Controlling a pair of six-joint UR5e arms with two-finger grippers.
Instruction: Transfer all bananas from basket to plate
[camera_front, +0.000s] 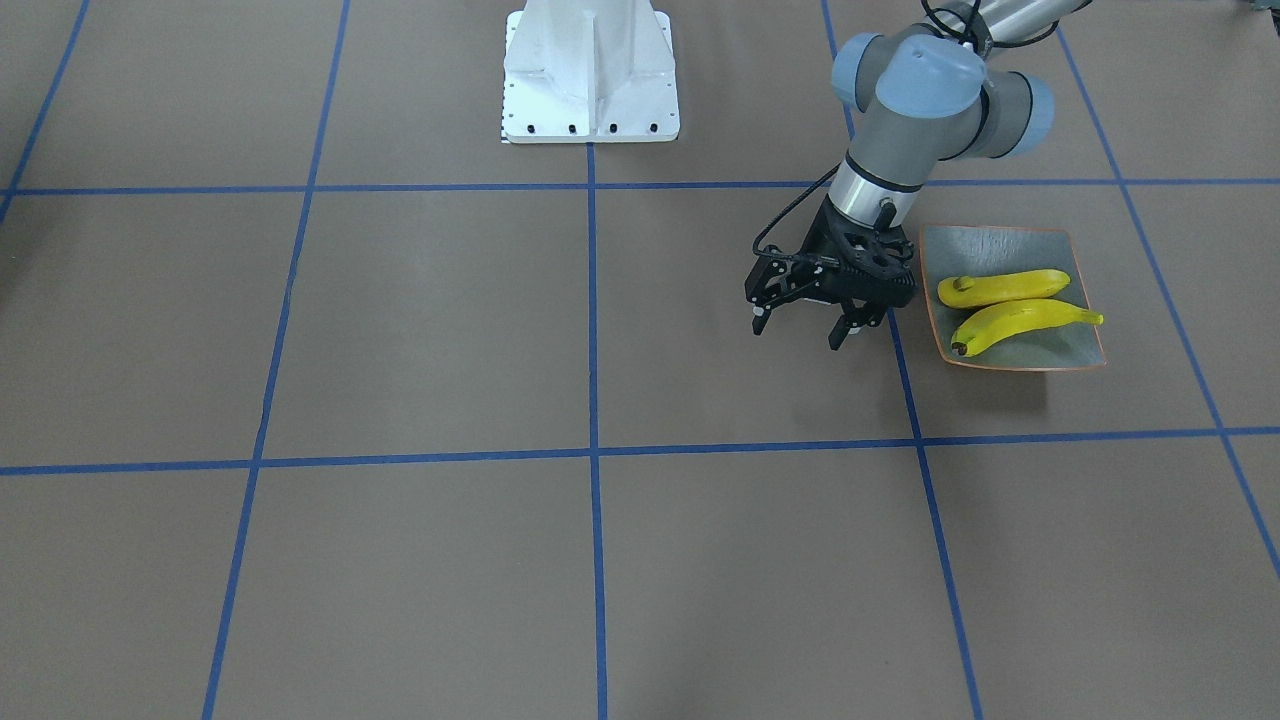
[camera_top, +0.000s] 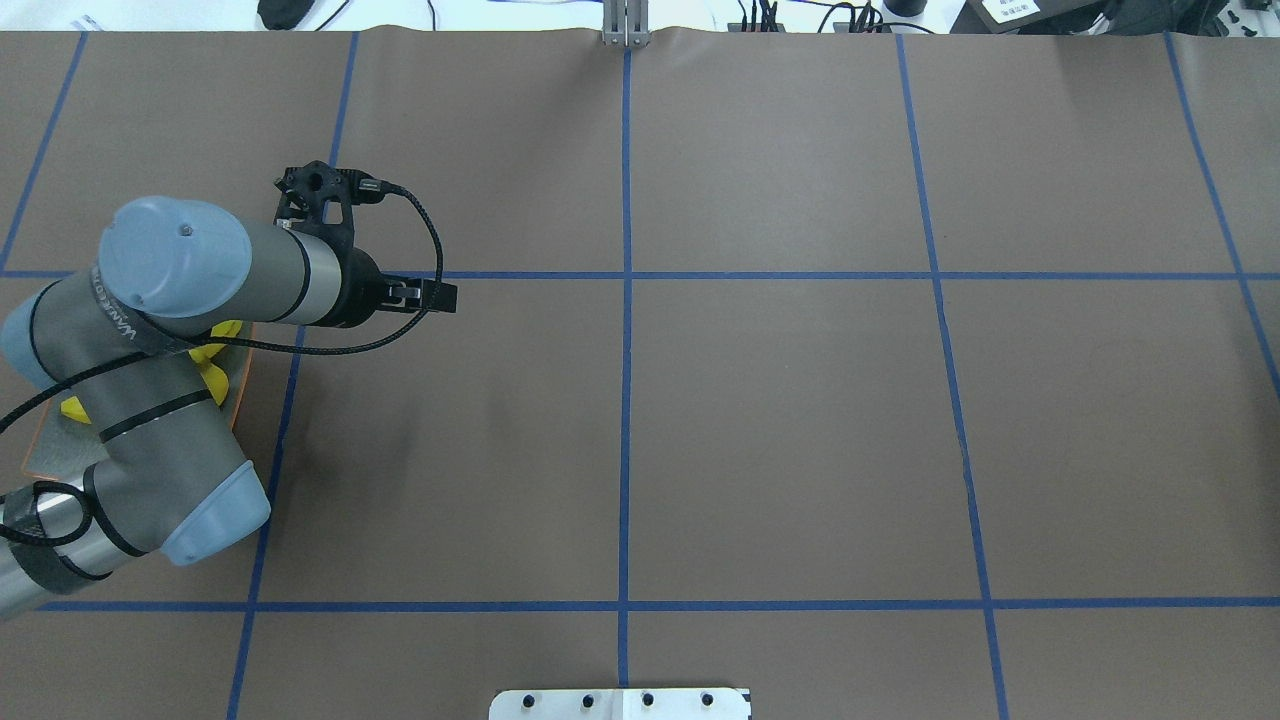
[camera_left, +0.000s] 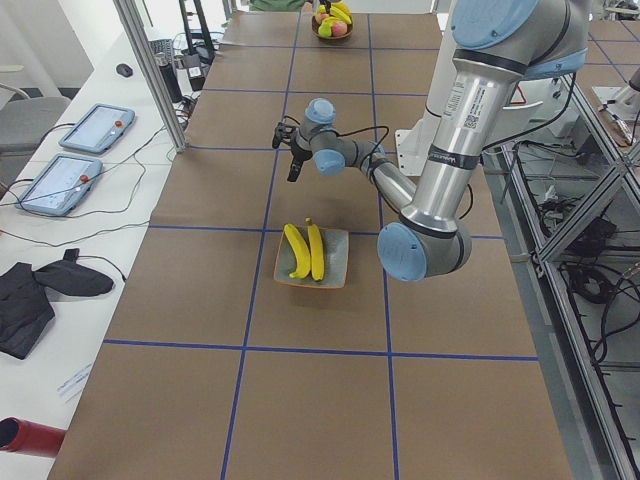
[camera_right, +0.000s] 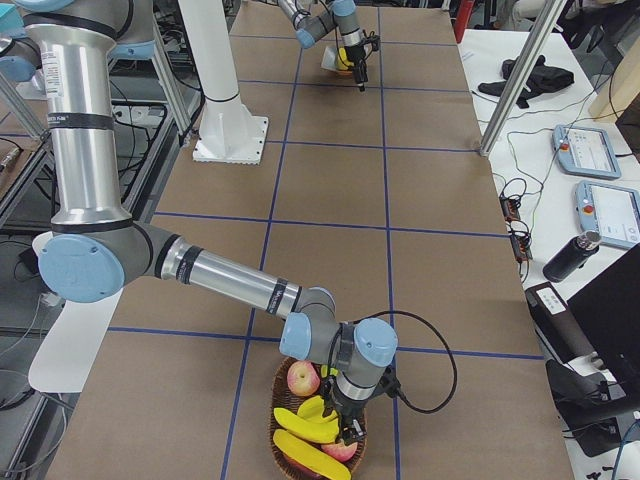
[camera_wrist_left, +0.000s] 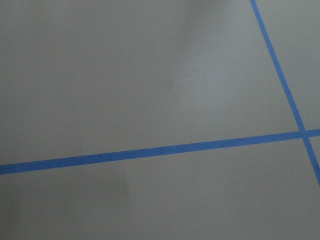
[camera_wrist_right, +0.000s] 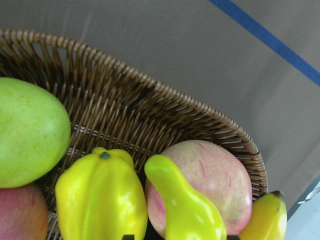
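By my judgement the task is half done: two bananas (camera_front: 1005, 288) lie side by side on the plate (camera_front: 1000, 245), bright yellow with dark tips. Just beside the plate my left gripper (camera_front: 797, 335) hangs spread and empty. Far from the plate, at least two bananas (camera_right: 300, 425) lie in the wicker basket (camera_wrist_right: 150, 90). The right gripper (camera_right: 350, 433) is over them, but I cannot tell its grip.

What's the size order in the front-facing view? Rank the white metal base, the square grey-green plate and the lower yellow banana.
1. White metal base and square grey-green plate: they look about equal, so unranked.
2. Lower yellow banana: clearly smallest.
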